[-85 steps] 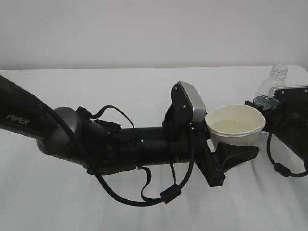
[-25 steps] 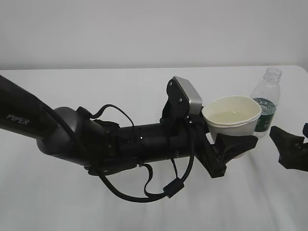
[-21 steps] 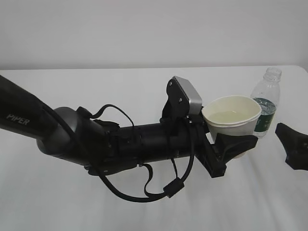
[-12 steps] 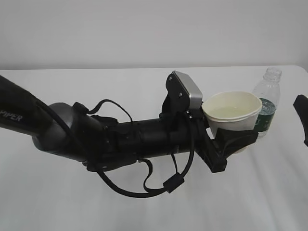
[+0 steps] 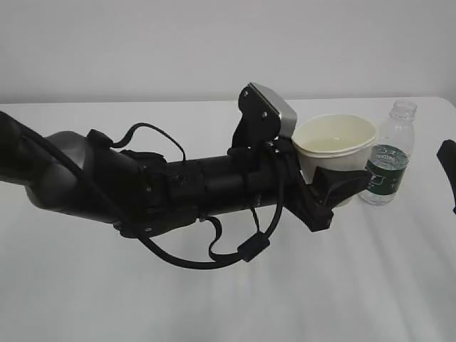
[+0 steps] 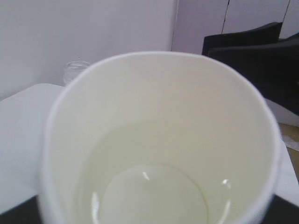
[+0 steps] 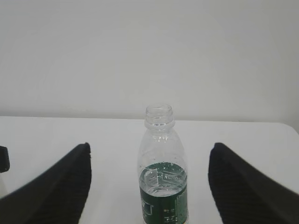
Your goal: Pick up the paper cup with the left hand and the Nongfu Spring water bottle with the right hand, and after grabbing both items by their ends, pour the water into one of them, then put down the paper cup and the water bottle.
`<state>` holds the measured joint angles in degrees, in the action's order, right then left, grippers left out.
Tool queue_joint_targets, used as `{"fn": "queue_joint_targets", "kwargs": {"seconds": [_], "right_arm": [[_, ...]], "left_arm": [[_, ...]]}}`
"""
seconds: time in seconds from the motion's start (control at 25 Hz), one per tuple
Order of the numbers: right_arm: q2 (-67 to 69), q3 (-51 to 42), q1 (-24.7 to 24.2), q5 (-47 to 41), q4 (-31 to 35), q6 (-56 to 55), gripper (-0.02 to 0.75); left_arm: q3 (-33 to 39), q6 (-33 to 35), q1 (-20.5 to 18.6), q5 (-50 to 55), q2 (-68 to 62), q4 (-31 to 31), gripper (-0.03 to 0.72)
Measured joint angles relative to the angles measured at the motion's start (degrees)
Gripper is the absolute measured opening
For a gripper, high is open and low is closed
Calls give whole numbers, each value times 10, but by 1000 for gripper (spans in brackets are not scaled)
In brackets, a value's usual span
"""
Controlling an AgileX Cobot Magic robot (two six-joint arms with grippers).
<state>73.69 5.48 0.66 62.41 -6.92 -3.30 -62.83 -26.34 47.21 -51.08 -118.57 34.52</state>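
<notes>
The paper cup (image 5: pixel 335 153) is gripped upright by the left hand (image 5: pixel 313 192), held above the counter (image 5: pixel 214 299); its set-down point lies well to the left. Water (image 6: pixel 154 196) is seen pooled in the cup bottom. The Nongfu Spring water bottle (image 7: pixel 162 179) stands upright on the counter, released, just right of the cup. The right hand (image 7: pixel 149 186) is backed away, its gripper open.

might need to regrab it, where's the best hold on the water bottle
Take the water bottle around its ribbed body at the green label, tool coming level from the right wrist camera's side. It stands upright and uncapped, so a side hold avoids the open neck.
</notes>
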Motion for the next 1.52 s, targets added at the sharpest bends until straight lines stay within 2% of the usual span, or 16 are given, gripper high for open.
{"fn": "queue_joint_targets", "kwargs": {"seconds": [0.2, 0.4, 0.8, 1.28, 1.52], "right_arm": [[-1, 0, 0, -5, -4, -3, 594], [-1, -1, 0, -5, -4, -3, 594], [-1, -1, 0, -6, -6, -3, 594], [-1, -1, 0, -6, -21, -3, 594], [-1, -1, 0, -8, -28, -3, 593]], "left_arm": [[14, -1, -17, 2, 3, -2, 456], [32, -1, -51, 2, 4, -4, 456], [97, 34, -109, -101, 5, -10, 456], [208, 118, -162, -131, 10, -103, 456], [229, 154, -165, -131, 10, -144, 456]]}}
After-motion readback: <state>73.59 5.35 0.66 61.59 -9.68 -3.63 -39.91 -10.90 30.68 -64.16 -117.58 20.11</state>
